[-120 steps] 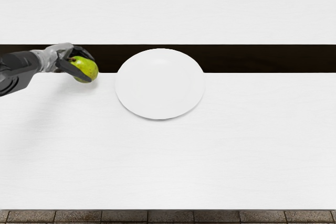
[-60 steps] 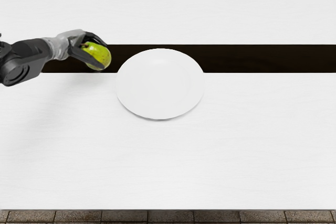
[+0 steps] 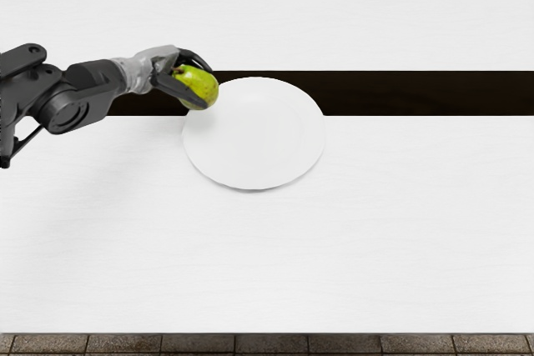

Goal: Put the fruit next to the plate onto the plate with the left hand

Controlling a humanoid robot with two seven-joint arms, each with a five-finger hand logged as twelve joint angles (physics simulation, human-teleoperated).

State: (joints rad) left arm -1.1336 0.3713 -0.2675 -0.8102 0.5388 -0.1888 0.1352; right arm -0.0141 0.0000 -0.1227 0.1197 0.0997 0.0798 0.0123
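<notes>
A green pear [image 3: 200, 85] hangs in the air at the upper left rim of the round white plate [image 3: 259, 139]. My left hand [image 3: 185, 81] is shut on the pear, its dark fingers wrapped around it. The left arm reaches in from the picture's left edge. The plate lies flat on the white table with nothing on it. No right arm shows.
A dark gap [image 3: 417, 92] runs across between the far and near white table surfaces [image 3: 334, 239], just behind the plate. A tiled floor strip shows along the bottom edge.
My left hand has carried the pear up and to the right, from left of the plate to its upper left rim. The plate has not moved.
</notes>
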